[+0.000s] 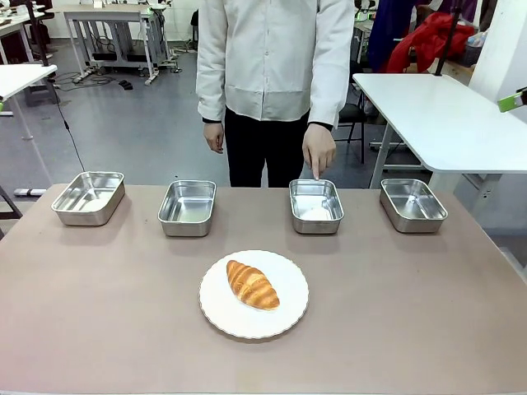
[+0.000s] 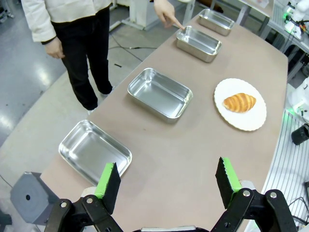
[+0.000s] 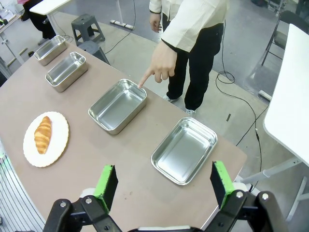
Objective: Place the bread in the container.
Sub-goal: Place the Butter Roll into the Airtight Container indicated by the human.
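Left gripper [image 2: 167, 186] and right gripper [image 3: 163, 187] gape empty. Well ahead of both jaws, the bread [image 1: 252, 284] lies on a plate [image 1: 222, 317]. It is likely light, flaky and crushable, so pinch gently across its thick middle. Beyond, a hand [image 1: 318, 151] points at the container [image 1: 315, 225].

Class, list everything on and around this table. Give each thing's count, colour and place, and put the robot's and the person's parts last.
bread: one, golden-brown, on the plate
plate: one, white, near middle of the table
container: one, steel, far row, third from the robot's left
other trays: three, steel, same row
table: one, brown
pointing hand: one, finger at the container's far rim
other hand: one, hanging by the person's side
left pincer: black, green pads, open, above the table's left end
right pincer: same colours, open, above the right end
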`<state>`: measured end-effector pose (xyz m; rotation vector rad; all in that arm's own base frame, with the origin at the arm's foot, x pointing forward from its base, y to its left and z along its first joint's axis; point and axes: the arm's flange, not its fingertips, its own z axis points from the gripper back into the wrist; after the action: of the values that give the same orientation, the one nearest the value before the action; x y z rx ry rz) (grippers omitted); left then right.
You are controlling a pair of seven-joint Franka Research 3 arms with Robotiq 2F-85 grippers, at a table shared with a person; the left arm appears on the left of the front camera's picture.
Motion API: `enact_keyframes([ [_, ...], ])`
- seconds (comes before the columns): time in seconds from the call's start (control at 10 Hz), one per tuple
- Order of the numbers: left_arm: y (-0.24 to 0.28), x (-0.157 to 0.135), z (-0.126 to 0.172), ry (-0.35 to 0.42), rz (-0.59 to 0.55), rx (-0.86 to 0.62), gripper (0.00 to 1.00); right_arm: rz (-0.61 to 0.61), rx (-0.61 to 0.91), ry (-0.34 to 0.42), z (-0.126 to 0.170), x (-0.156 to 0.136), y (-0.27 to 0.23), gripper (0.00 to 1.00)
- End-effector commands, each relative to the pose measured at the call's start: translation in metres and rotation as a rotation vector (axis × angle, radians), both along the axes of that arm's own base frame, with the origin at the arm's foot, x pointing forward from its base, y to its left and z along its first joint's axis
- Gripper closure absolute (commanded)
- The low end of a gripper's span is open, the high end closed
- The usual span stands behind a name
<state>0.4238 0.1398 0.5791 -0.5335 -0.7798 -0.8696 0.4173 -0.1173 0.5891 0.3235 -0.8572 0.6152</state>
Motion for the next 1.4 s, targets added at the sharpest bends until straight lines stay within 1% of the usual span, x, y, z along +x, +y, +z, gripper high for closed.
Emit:
enact_keyframes([
  [0.0,-0.001,-0.001,0.001,-0.004,-0.007,-0.007,0.0,0.009,0.01,-0.014,0.0,0.002,-0.001,0.0],
  [1.1,-0.001,-0.001,0.001,-0.004,-0.007,-0.007,0.0,0.009,0.01,-0.014,0.0,0.002,-0.001,0.0],
  [1.2,-0.001,-0.001,0.001,-0.004,-0.007,-0.007,0.0,0.0,0.0,0.002,-0.001,0.0,0.0,0.0],
  [1.3,-0.001,-0.001,0.001,-0.004,-0.007,-0.007,0.0,-0.03,0.006,0.046,0.011,-0.001,0.021,0.0],
])
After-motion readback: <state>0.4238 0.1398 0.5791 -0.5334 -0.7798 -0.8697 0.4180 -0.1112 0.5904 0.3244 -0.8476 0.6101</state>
